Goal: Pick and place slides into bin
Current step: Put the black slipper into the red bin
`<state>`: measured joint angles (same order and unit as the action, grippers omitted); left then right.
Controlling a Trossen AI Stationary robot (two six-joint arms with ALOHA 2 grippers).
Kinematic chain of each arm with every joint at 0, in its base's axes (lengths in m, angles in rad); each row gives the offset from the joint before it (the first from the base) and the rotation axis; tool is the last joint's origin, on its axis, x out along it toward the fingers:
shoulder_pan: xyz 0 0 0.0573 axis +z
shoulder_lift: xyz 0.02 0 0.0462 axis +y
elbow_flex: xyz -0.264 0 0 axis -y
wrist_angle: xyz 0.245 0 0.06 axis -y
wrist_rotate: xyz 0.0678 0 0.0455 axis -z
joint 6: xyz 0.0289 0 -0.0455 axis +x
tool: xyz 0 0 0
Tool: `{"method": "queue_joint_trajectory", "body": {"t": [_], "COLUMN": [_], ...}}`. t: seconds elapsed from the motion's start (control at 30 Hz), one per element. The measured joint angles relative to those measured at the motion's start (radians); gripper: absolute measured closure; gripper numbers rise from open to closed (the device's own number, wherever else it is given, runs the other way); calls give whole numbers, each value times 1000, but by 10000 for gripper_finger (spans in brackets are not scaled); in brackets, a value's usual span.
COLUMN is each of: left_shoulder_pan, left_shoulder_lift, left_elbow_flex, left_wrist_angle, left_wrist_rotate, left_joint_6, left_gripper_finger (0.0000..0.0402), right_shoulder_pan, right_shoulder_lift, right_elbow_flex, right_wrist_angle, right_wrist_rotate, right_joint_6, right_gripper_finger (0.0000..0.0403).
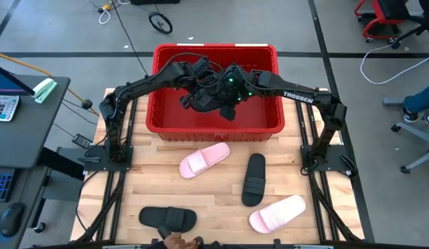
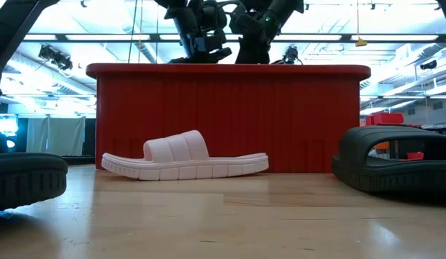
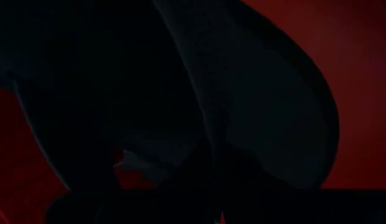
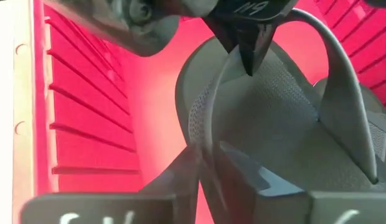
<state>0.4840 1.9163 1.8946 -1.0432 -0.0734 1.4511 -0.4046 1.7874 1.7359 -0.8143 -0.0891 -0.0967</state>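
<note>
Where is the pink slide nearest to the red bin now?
In the high view, the pink slide lies on the table just in front of the red bin, left of a black slide.

Count on the table point(image 1: 145, 173): two pale pink slides (one point(image 1: 204, 160) just in front of the bin, toward the middle; one point(image 1: 277, 213) near the front right corner) and two black wide-strap slides (one point(image 1: 254, 179) right of centre, between the pinks; one point(image 1: 167, 218) at the front edge, left of centre). One red bin point(image 1: 214, 126) at the back edge, with at least one dark wide-strap slide in its opening (a second can't be confirmed, the arms cover the interior from above). Arms: two, one gripper each, the left gripper point(image 1: 194, 99) and the right gripper point(image 1: 228, 104), both over the bin.
</note>
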Motion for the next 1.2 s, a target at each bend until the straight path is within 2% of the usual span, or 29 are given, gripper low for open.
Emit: {"method": "queue_joint_trajectory", "body": {"t": [0.23,0.4,0.53,0.63,0.8,0.97,1.2], "left_shoulder_pan": [-14,-24,-29,-28,-27,-29,-54], "left_shoulder_lift": [0,0,0,0,0,0,-1], "left_elbow_flex": [0,0,0,0,0,0,0], "left_wrist_angle": [4,29,75,86,89,98,221], "left_wrist_rotate": [-21,-73,-111,-112,-114,-133,-235], "left_joint_6": [-61,-138,-257,-294,-329,-374,-375], "left_gripper_finger": [390,390,381,358,314,257,175], "right_shoulder_pan": [1,2,2,2,-4,-32,-72], "right_shoulder_lift": [0,0,0,0,0,0,0], "right_elbow_flex": [0,0,0,0,0,0,0], "right_wrist_angle": [-3,-2,0,0,-2,-3,-27], "right_wrist_rotate": [12,42,83,94,211,214,208], "right_joint_6": [25,79,100,103,101,127,161], "right_gripper_finger": [395,398,400,400,401,402,403]}}
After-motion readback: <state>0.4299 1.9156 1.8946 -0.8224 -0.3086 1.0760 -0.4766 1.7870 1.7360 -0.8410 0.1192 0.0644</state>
